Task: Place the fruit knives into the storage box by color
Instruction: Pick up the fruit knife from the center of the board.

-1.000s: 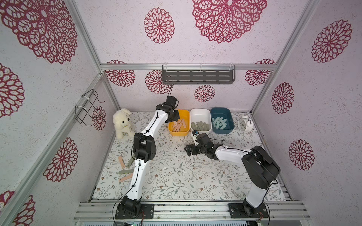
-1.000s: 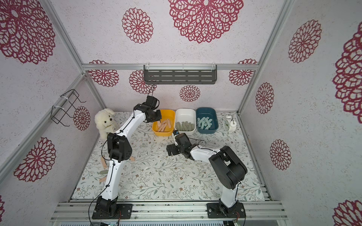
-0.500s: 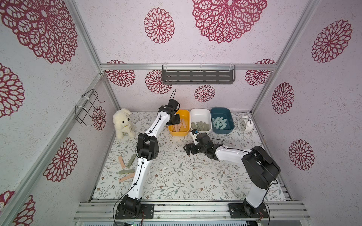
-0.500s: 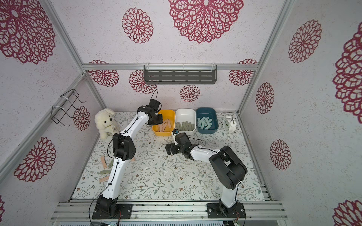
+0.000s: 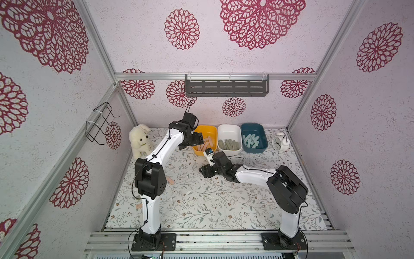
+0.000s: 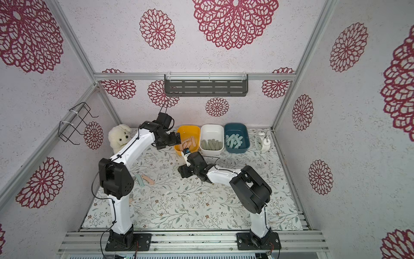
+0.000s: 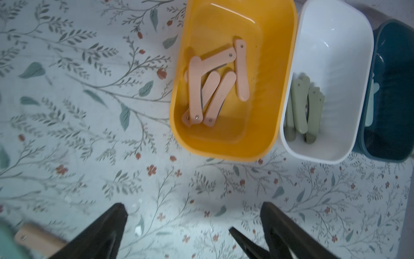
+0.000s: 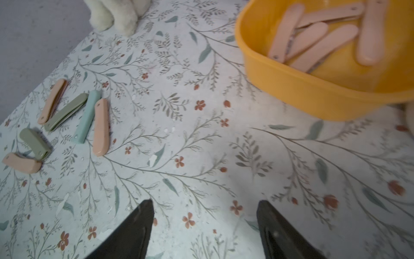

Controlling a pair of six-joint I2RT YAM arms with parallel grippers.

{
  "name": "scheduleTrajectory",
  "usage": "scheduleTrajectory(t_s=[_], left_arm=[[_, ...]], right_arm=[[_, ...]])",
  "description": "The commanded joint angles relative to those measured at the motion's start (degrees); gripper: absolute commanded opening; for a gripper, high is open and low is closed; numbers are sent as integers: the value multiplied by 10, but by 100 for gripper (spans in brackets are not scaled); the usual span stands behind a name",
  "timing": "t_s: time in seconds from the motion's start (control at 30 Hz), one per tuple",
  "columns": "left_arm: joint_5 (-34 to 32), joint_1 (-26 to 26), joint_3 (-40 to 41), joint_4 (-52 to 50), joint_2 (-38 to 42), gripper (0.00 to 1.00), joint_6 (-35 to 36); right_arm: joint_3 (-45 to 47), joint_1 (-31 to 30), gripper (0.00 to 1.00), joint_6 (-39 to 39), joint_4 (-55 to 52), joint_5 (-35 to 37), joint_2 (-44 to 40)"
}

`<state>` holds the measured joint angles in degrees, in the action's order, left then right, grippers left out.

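Three storage boxes stand in a row at the back: yellow [image 5: 205, 131], white [image 5: 229, 132] and dark teal [image 5: 252, 129]. Pink fruit knives [image 7: 215, 89] lie in the yellow one, olive knives [image 7: 300, 107] in the white one, mint knives [image 5: 251, 140] in the teal one. Several loose knives lie near the left wall: pink [image 8: 100, 127], mint [image 8: 86, 116], olive [image 8: 66, 112]. My left gripper [image 7: 193, 210] hangs open and empty beside the yellow box's near left side [image 5: 190, 144]. My right gripper [image 8: 205, 208] is low over bare table in front of the boxes [image 5: 203, 172], open and empty.
A white plush dog [image 5: 140, 141] sits at the back left, just beyond the loose knives. A white alarm clock [image 5: 279, 143] stands right of the teal box. A grey slotted shelf [image 5: 226, 87] hangs on the back wall, and a wire rack [image 5: 99, 123] on the left wall.
My left gripper has opened and drawn back from over the yellow box toward its near left side. My right gripper's fingers have come somewhat closer together; that arm has moved a little to the left.
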<state>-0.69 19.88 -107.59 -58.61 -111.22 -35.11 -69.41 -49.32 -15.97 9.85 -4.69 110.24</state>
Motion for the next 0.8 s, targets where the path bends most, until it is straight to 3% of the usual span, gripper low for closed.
scheduleTrajectory(t_s=[0.0,0.27,0.53,0.77], left_arm=[[-11,-6,79,16,100,97,-18],[13,-89,266,29,251,97,-27],[28,-151,317,33,308,97,-10],[36,-174,340,44,312,97,-1]], right_arm=[[-51,-35,65,22,-10,10,37],[-242,-117,57,83,-78,35,178],[-429,-138,60,118,-180,52,305],[-473,-138,57,113,-228,55,352]])
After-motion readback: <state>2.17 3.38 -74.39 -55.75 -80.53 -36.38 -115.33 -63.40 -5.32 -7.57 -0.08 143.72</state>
